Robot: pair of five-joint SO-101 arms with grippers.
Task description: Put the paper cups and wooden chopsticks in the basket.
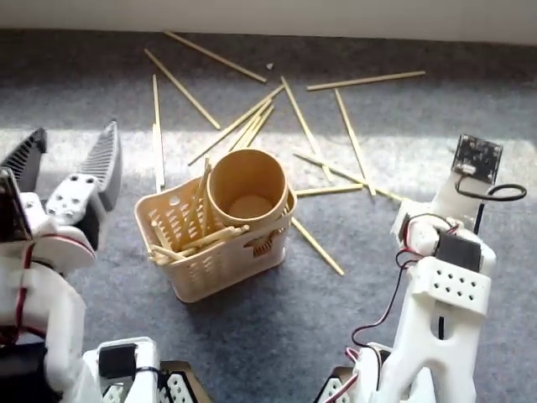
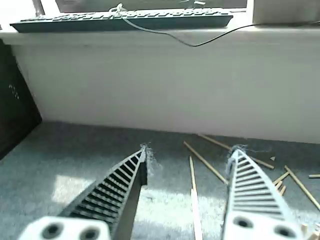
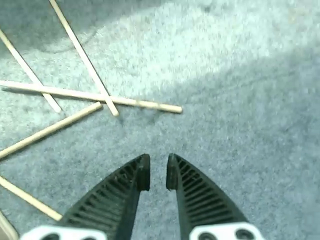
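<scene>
A tan paper cup (image 1: 247, 195) stands upright in the cream, perforated plastic basket (image 1: 197, 269), with a few wooden chopsticks (image 1: 201, 239) lying across beside it. More thin, pale loose chopsticks (image 1: 180, 86) lie scattered on the grey carpeted worktop (image 1: 336, 311) behind and right of the basket. The left gripper (image 1: 74, 138) is raised left of the basket, its ribbed black jaws wide and empty. Its wrist view faces a white wall under a keyboard (image 2: 122, 21). The right gripper (image 3: 157, 165) points down at the carpet near crossed sticks (image 3: 90, 95), jaws narrow and empty.
</scene>
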